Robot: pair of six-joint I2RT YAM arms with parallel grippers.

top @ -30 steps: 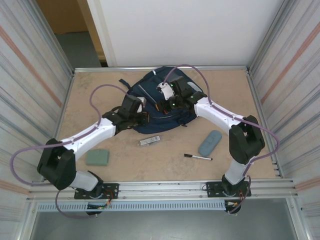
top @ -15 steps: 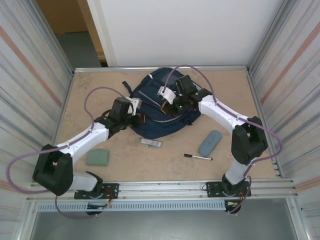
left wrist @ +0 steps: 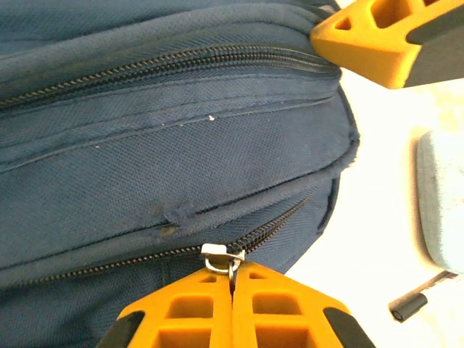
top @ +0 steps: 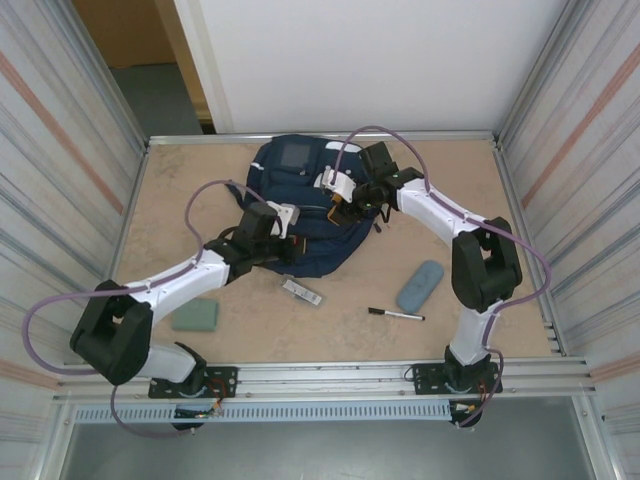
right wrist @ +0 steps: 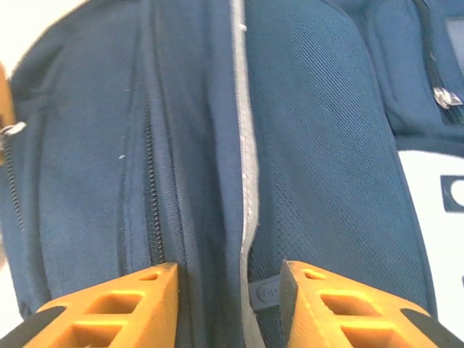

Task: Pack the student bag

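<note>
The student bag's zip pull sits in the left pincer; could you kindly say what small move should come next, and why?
Probably the left pincer should draw the zip pull slowly along its track: it is shut on the pull, and the zip on the student bag looks closed there. The right pincer stands open over the fabric, so the bag may slide.

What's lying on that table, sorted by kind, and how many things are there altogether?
Student bag: 1
Blue-grey oblong case: 1
Green pad: 1
Black pen: 1
Small silver-and-dark item, too small to identify: 1
Total: 5
</note>
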